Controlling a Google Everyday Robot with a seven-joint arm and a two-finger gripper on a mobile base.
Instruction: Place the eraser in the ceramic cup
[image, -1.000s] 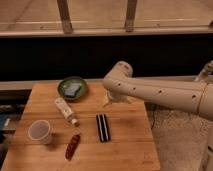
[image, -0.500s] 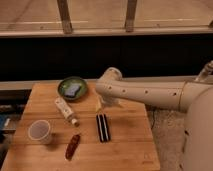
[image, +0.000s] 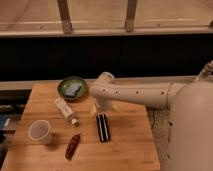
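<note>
Eraser (image: 102, 128) lies flat on the table (image: 131, 150), about midway between its left and right edges. The ceramic cup (image: 40, 131) stands upright near the front-left corner, well apart. The gripper (image: 102, 108) hangs at the eraser's far end, perhaps touching it; I cannot tell.

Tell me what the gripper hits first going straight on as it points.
Probably the eraser, at its far end: the gripper points down just above it. Depth unclear; it might meet the wooden table just behind.
</note>
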